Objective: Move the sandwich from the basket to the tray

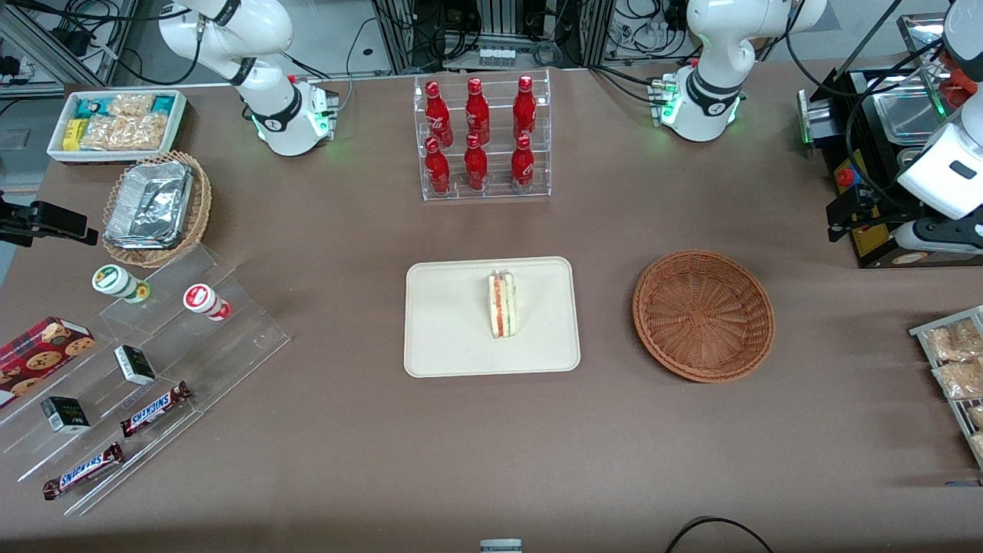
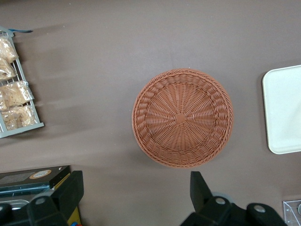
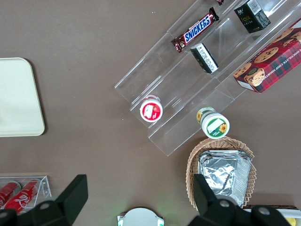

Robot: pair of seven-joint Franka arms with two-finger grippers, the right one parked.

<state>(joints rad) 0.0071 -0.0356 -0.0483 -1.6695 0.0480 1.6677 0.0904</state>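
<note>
A: Where is the sandwich [image 1: 503, 305]?

B: On the tray [image 1: 445, 338], which lies near the middle of the tabletop. It stands on edge a little toward the working arm's side of the tray's centre, with its red-orange and green filling stripe facing up.

A: And the basket [image 1: 703, 315]?

B: On the table beside the tray, toward the working arm's end, with a strip of brown tabletop between them. In the left wrist view the basket [image 2: 182, 117] shows its whole round rim and woven inside, and two rounded corners of the tray [image 2: 283, 110] appear beside it.

A: The gripper?

B: The gripper [image 2: 136, 197] hangs above the table over the edge at the working arm's end, apart from the basket. Its two fingers [image 2: 201, 190] are spread wide with only bare table between them. In the front view the arm's wrist and the gripper show at that edge, but its height is hard to judge.

A: What else is nearby?

B: A wire rack of snack bags [image 1: 952, 365] sits at that same end, nearer the front camera than the basket. A clear rack of red bottles [image 1: 482, 138] stands farther from the camera than the tray.
</note>
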